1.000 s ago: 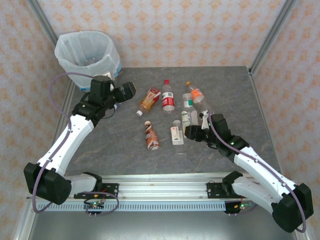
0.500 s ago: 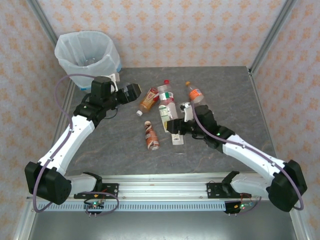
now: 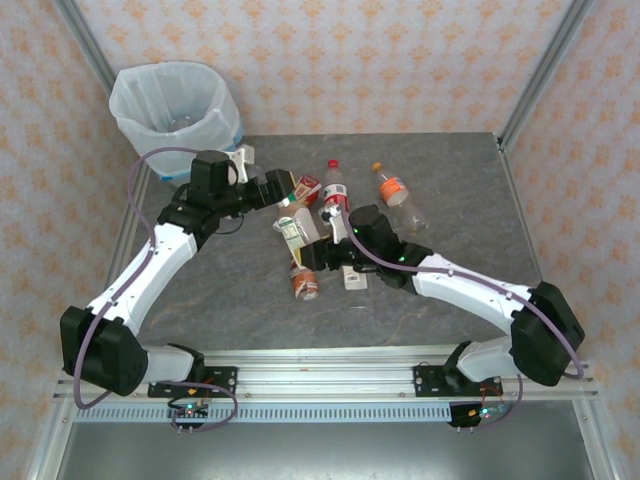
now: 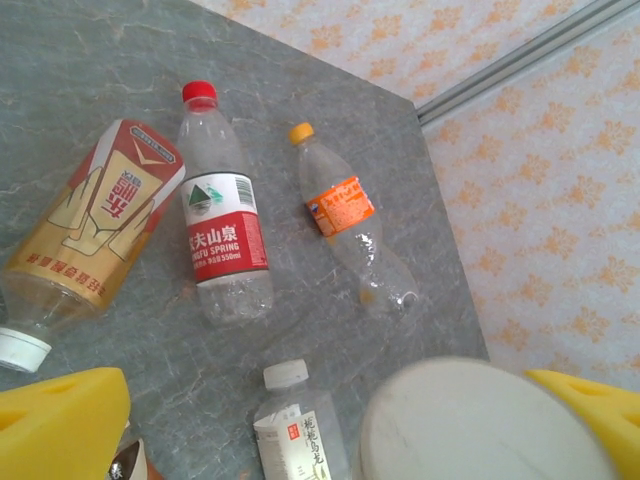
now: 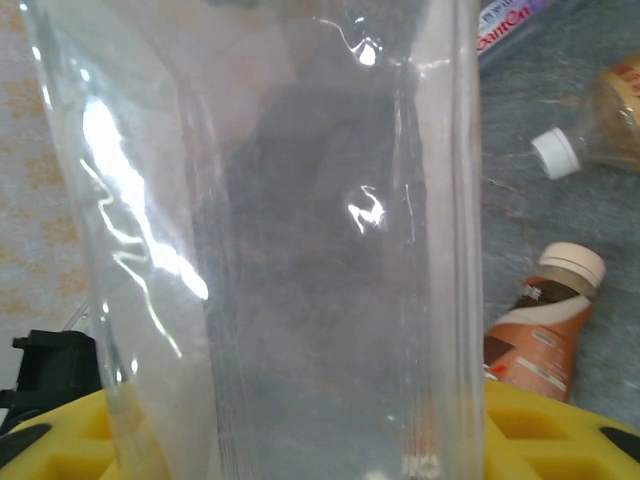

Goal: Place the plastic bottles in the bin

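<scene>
Plastic bottles (image 3: 337,200) lie loose in the middle of the grey surface (image 3: 220,290), well apart from the bin (image 3: 135,115) at its far left corner. The left gripper (image 3: 283,190) hangs just beside a tan-labelled bottle (image 3: 303,188), jaws apart. Further right, the right gripper (image 3: 308,247) has its jaws clamped on a clear bottle (image 3: 292,227). An orange-labelled bottle (image 3: 392,188) lies farthest right.

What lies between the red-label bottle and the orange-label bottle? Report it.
Bare table between red-label bottle and orange-label bottle, per left wrist view.
</scene>
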You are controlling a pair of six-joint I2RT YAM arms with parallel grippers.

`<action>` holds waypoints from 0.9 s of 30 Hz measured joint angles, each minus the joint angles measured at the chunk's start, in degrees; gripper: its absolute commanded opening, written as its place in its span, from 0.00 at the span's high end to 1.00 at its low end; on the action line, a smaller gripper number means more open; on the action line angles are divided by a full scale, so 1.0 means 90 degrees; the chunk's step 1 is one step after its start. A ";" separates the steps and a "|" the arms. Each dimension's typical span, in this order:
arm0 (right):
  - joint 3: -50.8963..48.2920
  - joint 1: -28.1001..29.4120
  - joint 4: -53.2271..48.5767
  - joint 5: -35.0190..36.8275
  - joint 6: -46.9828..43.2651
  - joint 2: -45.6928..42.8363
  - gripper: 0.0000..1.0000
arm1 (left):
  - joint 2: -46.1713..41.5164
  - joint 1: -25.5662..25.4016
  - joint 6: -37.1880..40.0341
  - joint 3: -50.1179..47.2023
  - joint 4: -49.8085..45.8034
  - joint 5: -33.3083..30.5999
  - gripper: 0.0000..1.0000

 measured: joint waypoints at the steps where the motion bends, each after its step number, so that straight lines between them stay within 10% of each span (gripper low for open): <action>1: 0.0002 0.0007 0.0061 -0.0034 0.0007 0.0019 1.00 | -0.0002 0.0000 -0.0017 0.0000 0.0007 0.0015 0.11; 19: 0.0002 0.0012 0.0296 -0.0245 0.0119 0.0192 0.98 | -0.0061 -0.0386 0.0233 0.0068 0.0044 -0.0325 0.57; 27: 0.0002 0.0049 0.0580 -0.0238 0.0185 0.0228 0.55 | -0.0231 -0.0386 0.0194 0.0087 0.0051 -0.0527 0.67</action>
